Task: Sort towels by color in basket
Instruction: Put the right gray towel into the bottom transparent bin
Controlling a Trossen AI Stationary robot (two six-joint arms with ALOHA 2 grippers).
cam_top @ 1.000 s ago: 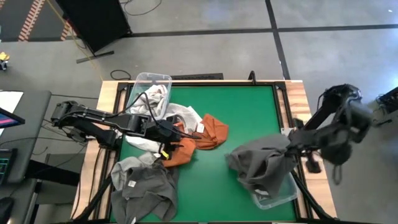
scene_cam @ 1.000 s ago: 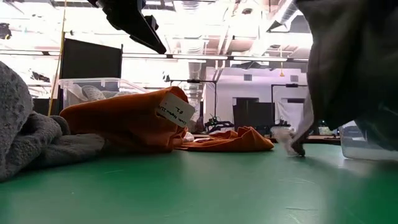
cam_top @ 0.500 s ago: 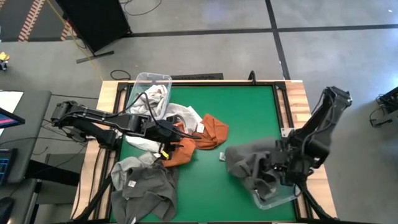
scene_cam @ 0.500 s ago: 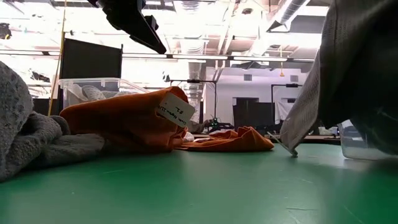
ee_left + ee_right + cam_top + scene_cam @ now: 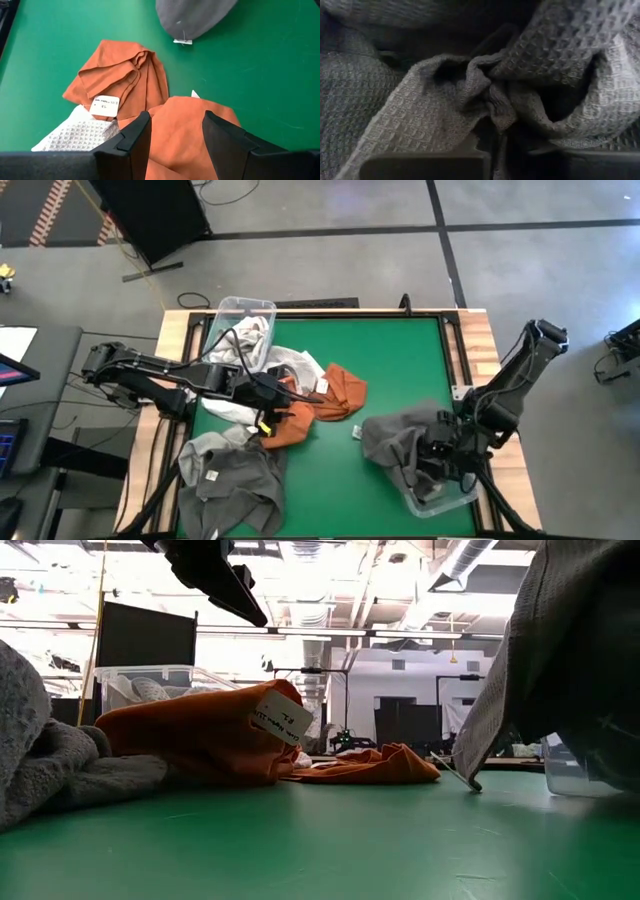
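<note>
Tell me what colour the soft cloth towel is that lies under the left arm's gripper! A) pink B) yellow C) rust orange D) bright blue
C: the left gripper hovers with open fingers right over a rust orange towel on the green table.

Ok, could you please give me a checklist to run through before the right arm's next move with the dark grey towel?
1. Right hand above the clear bin: ok.
2. Dark grey towel wholly inside that bin: not ok, much of it lies on the green table.
3. What the bin already holds: cannot tell, the towel covers it.
4. Left hand open over the orange towel: ok.
5. Arms well apart: ok.
</note>
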